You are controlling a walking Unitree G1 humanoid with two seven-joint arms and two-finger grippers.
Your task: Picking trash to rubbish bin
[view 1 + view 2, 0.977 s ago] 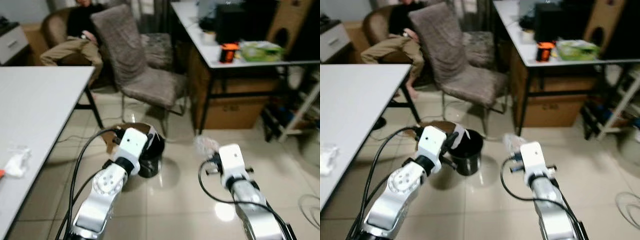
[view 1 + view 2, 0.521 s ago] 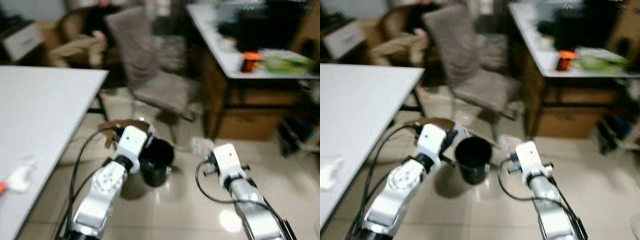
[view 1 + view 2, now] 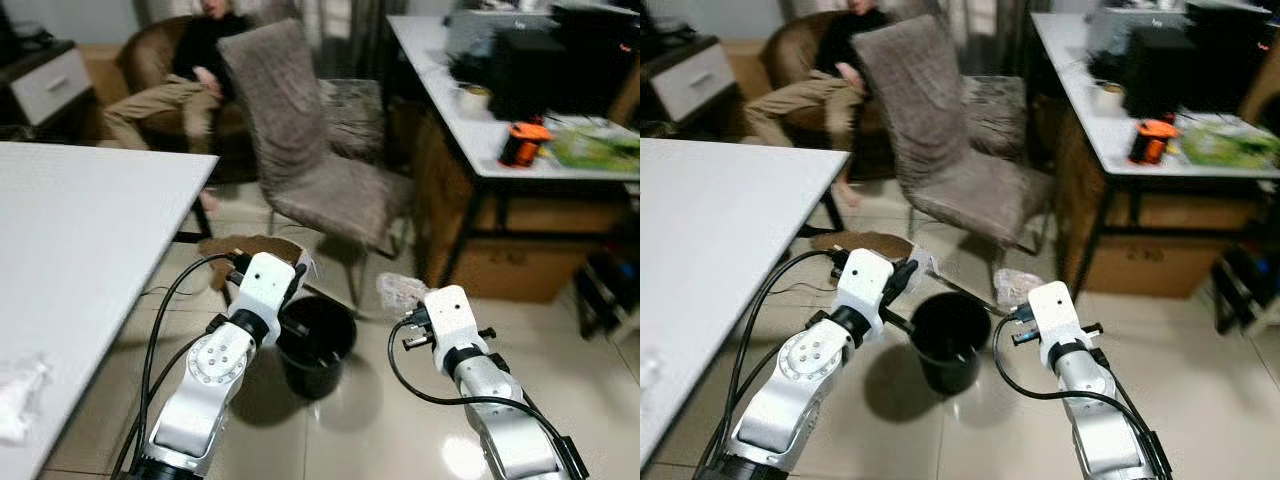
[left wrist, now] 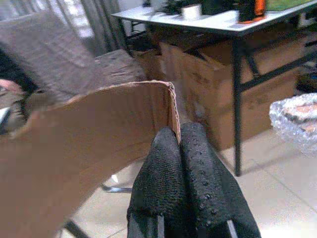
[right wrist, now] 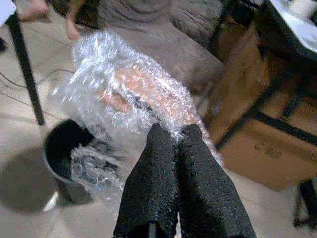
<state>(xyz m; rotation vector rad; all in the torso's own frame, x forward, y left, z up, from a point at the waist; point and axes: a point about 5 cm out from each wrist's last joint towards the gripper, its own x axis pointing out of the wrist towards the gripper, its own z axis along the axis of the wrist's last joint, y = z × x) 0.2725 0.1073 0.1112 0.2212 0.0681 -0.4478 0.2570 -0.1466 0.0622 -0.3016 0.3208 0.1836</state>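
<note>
A black bin (image 3: 318, 340) stands on the tiled floor between my two arms. My left gripper (image 4: 179, 131) is shut on the edge of a brown cardboard piece (image 4: 94, 129), held just left of the bin's rim. My right gripper (image 5: 171, 131) is shut on a crumpled sheet of clear bubble wrap (image 5: 129, 94), which hangs a little right of the bin (image 5: 62, 148) and above floor level. In the head views the cardboard (image 3: 255, 247) and the bubble wrap (image 3: 400, 291) stick out beyond the wrists.
A grey fabric chair (image 3: 300, 140) stands just behind the bin. A white table (image 3: 80, 220) with crumpled white trash (image 3: 20, 395) fills the left. A person (image 3: 190, 70) sits in a brown armchair at the back. A desk (image 3: 480, 140) with a cardboard box (image 3: 520, 265) beneath is on the right.
The whole picture has shifted, so the camera has moved. The bin now shows a little lower between the two arms. Both grippers keep their hold.
</note>
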